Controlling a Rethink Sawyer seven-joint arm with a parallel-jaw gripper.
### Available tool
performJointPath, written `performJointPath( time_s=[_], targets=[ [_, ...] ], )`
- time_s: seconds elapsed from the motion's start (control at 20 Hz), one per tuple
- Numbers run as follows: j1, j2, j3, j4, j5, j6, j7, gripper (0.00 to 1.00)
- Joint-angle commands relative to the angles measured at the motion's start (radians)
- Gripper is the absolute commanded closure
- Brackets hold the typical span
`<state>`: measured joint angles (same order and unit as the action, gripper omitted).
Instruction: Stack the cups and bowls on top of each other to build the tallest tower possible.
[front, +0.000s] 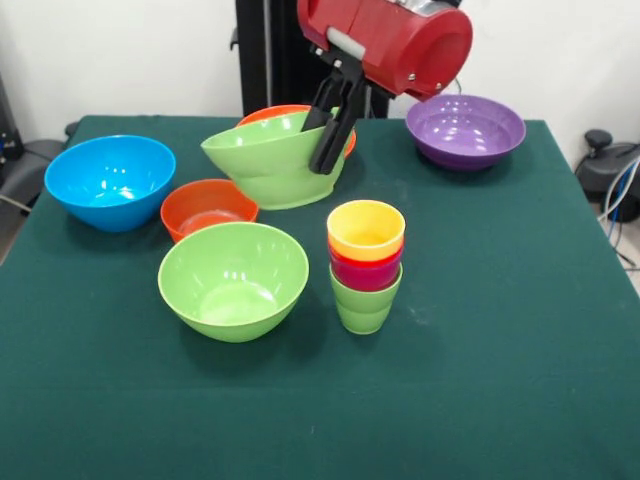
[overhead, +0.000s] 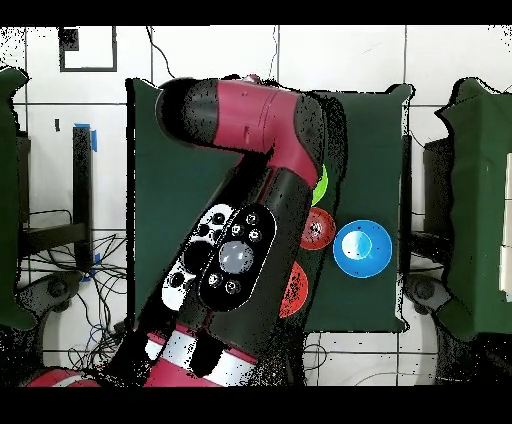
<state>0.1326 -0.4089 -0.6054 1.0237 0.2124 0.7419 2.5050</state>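
At the table's far side, the gripper (front: 330, 125) pinches the rim of a tilted light-green bowl (front: 268, 160).
Its fingers sit narrow; the bowl hangs clear of an orange bowl (front: 268, 113). The 3-cup tower (front: 366, 266) stands nearer, apart.

Even, bright room light is falling from above on the green table (front: 520, 330) in the front view. Soft shadows are sitting close beneath the big green bowl (front: 233, 280) and the stack of cups (front: 366, 262), spreading slightly toward the camera. Small white glints are showing on the blue bowl (front: 110, 180), the purple bowl (front: 465, 130) and the red arm (front: 400, 40). Focus is holding well across the table. In the overhead view the arm (overhead: 250, 150) is blocking most of the table, while the white floor tiles (overhead: 340, 55) are glaring brightly around it.
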Motion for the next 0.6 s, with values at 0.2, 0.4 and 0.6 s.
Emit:
performJointPath(
  time_s=[0.2, 0.4, 0.6],
  targets=[
    [0.078, -0.028, 0.196, 0.129, -0.12, 0.128, -0.194, 1.0],
    [0.107, -0.005, 0.178, 0.124, -0.148, 0.151, -0.141, 1.0],
    [0.137, 0.044, 0.147, 0.093, -0.163, 0.186, -0.087, 1.0]
  ],
)
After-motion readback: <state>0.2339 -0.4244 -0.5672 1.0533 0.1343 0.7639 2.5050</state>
